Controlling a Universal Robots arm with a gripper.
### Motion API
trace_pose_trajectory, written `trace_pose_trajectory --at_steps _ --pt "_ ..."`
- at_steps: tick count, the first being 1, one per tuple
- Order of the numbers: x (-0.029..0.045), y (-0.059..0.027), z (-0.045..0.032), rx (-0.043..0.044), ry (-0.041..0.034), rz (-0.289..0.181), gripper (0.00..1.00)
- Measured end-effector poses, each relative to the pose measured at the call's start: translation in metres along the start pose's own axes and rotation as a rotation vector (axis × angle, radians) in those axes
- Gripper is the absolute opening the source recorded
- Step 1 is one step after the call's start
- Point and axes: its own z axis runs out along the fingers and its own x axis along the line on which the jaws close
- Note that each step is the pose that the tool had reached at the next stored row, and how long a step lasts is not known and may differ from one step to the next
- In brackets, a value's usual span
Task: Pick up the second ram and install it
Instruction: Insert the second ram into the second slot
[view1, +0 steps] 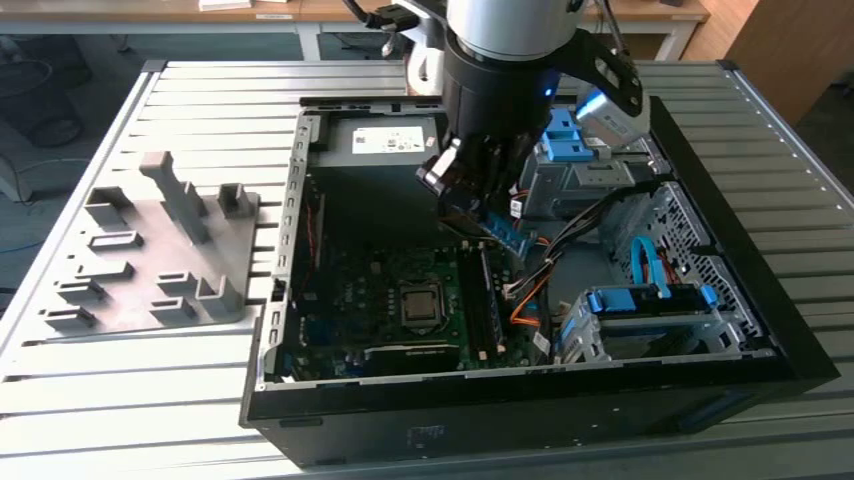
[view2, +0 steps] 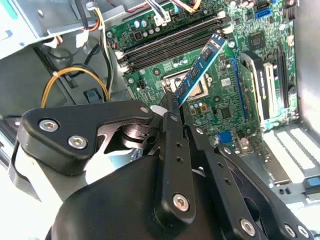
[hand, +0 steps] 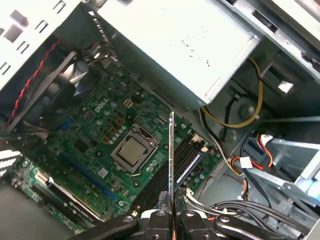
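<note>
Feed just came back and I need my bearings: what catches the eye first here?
The end effector grips a blue ram, tilted in mid-air inside the open case, above the green motherboard. On the table, at the exterior view's left of the case, sits a grey slotted holder.

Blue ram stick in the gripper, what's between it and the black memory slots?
Nothing. In the exterior view the thin blue ram stick, clamped in the black gripper, hangs above the long black memory slots, bare air between.
</note>
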Motion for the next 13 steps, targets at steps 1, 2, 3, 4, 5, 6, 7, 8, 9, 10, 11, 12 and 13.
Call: trace_pose_trajectory --at_steps 1,2,3,4,5,6,7,8,9,10,11,12,13 --pt "0.0 0.0 0.0001 0.0006 -0.0004 0.014 0.14" --pt "0.0 0.0 0.0 0.0013 -0.0008 0.027 0.14" --pt "0.0 0.0 0.0001 0.0019 -0.0012 0.041 0.14" --pt "0.0 0.0 0.0001 0.0025 -0.0016 0.054 0.14" --pt "0.0 0.0 0.0002 0.0032 -0.002 0.067 0.14" --pt "0.0 0.0 0.0002 0.0039 -0.0024 0.081 0.14" --pt "0.0 0.0 0.0002 0.0045 -0.0028 0.094 0.14" --pt "0.0 0.0 0.0002 0.0051 -0.0031 0.107 0.14" --pt "0.0 0.0 0.0002 0.0057 -0.0034 0.119 0.14" --pt "0.0 0.0 0.0002 0.0063 -0.0038 0.132 0.14" --pt "0.0 0.0 0.0002 0.0069 -0.0041 0.144 0.14" --pt "0.0 0.0 0.0003 0.0075 -0.0045 0.157 0.14" --pt "0.0 0.0 0.0003 0.0081 -0.0049 0.169 0.14"
